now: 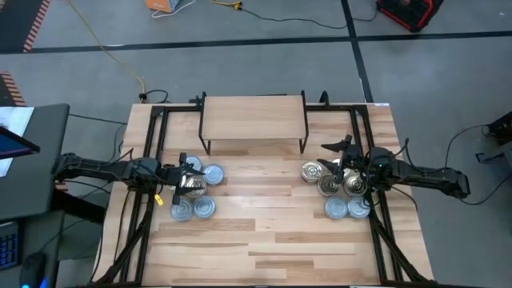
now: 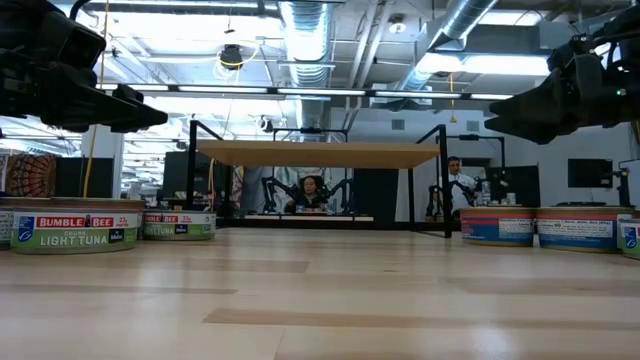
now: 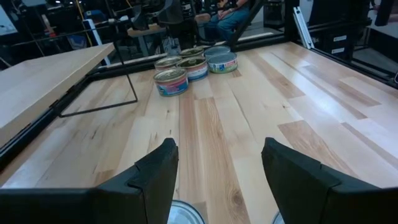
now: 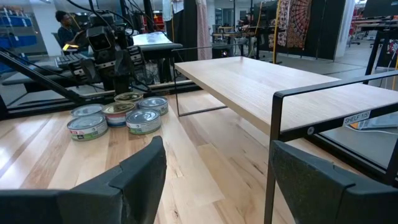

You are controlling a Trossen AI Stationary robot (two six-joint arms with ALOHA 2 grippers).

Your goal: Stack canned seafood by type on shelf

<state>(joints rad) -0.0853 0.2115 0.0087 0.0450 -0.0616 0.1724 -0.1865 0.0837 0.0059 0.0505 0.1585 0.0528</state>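
Several flat round tins lie in two groups on the table. The left group [image 1: 196,192] has mostly green "Light Tuna" labels [image 2: 75,230] and some reddish. The right group [image 1: 336,192] has blue, reddish and green labels [image 3: 186,68]. The shelf [image 1: 254,120], a light wood top on thin black legs, stands at the far middle with nothing on it. My left gripper [image 1: 192,170] hovers open above the left group and holds nothing [image 3: 217,149]. My right gripper [image 1: 330,156] hovers open above the right group's far side and holds nothing [image 4: 217,146].
Black frame rails [image 1: 152,160] run along both sides of the table, under the arms. Bare wood [image 1: 256,184] lies between the two groups and in front of the shelf. People sit at desks in the room beyond the table [image 2: 310,190].
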